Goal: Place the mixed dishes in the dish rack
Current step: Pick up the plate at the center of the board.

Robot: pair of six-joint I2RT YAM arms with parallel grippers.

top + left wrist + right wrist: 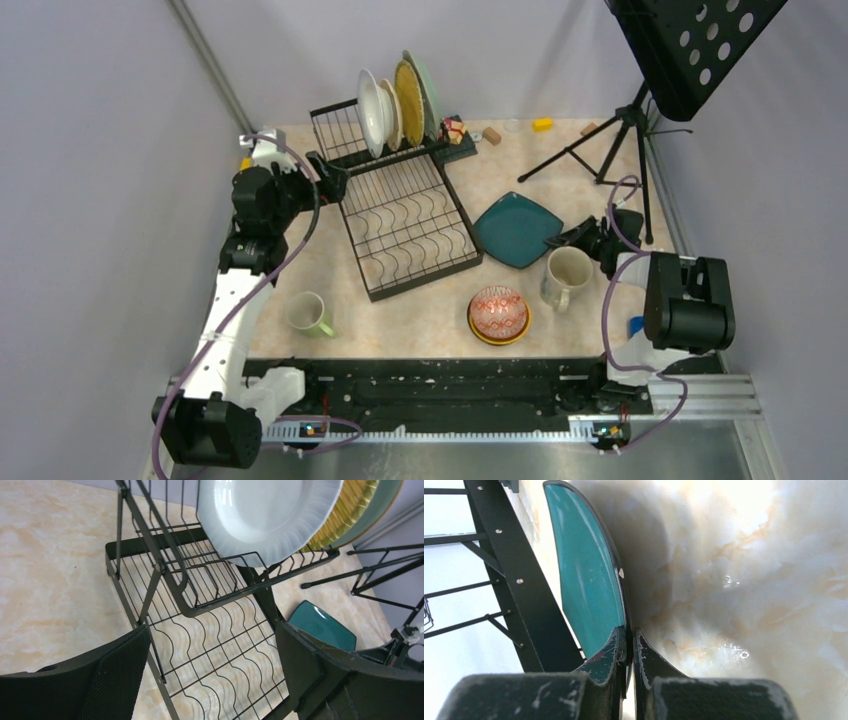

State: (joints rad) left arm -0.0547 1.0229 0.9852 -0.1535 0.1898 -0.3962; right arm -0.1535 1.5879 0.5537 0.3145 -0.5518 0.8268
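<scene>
The black wire dish rack [405, 215] stands at centre left. Its raised section holds a white plate [372, 110], a cream plate, a yellow plate [408, 100] and a pale teal plate [425, 90], all upright. The dark teal plate [515, 230] lies right of the rack, and my right gripper [562, 240] is shut on its right rim [586, 580], one finger on each face of it. My left gripper [212, 665] hangs open at the rack's left edge, holding nothing. On the table stand a cream mug [565, 278], a light-green mug [308, 312] and a red-patterned bowl [497, 310] nested in a yellow-orange bowl [500, 337].
A black tripod music stand [620, 140] stands at the back right, one leg reaching toward the dark teal plate. Small toy blocks [542, 124] lie along the back wall. A blue toy [636, 326] sits beside the right arm.
</scene>
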